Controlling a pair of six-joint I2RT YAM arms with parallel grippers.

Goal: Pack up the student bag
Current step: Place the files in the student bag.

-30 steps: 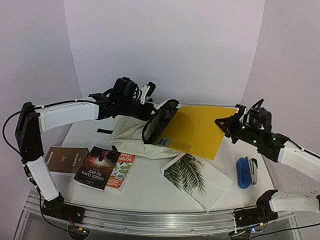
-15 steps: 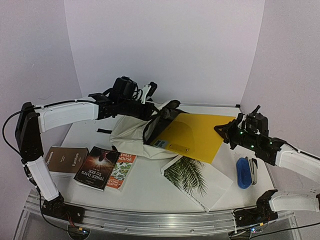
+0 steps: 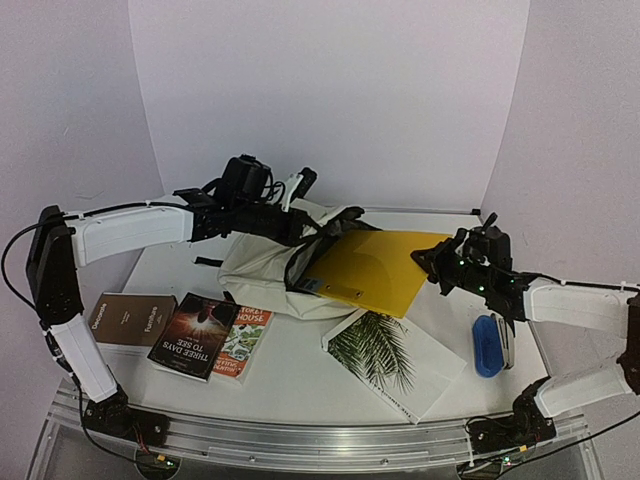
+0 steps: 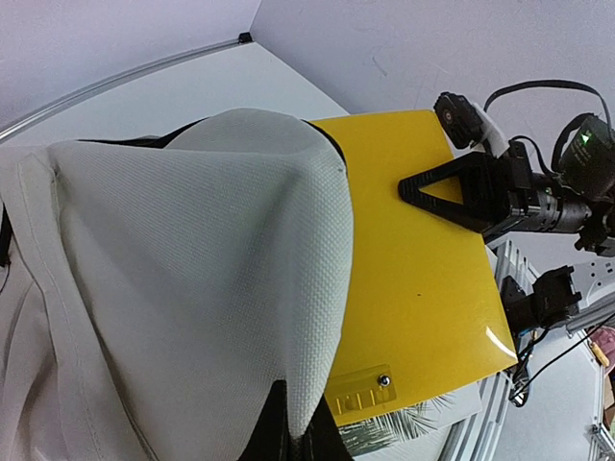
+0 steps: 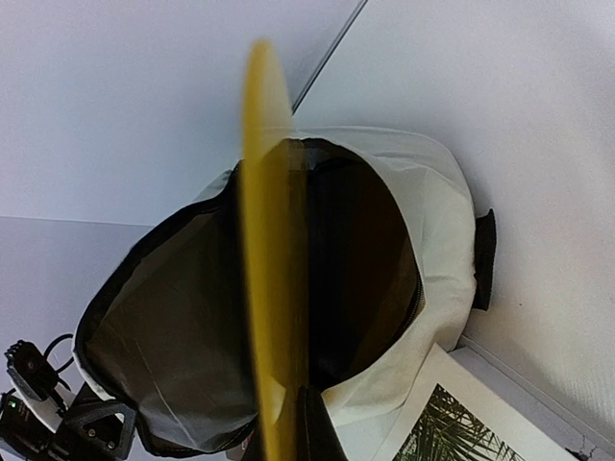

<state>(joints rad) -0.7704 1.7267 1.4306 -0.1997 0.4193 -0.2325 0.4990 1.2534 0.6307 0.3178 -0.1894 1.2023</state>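
The student bag (image 3: 258, 268) is a cream canvas backpack lying at the table's middle left, its mouth facing right. My left gripper (image 3: 312, 225) is shut on the bag's upper flap (image 4: 192, 269) and holds the mouth open; its fingertips (image 4: 274, 444) pinch the cream cloth. My right gripper (image 3: 432, 262) is shut on the far edge of a yellow folder (image 3: 372, 268). The folder's leading edge sits inside the bag's mouth. In the right wrist view the folder (image 5: 269, 240) shows edge-on in front of the dark lining (image 5: 365, 259).
A brown book (image 3: 130, 320), a dark book (image 3: 193, 335) and a colourful book (image 3: 243, 340) lie at the front left. A palm-leaf notebook (image 3: 395, 360) lies at the front middle, partly under the folder. A blue case (image 3: 488, 345) sits at the right.
My right gripper has moved left with the yellow folder, sliding it further into the bag's mouth. The left gripper has kept the flap lifted in about the same place.
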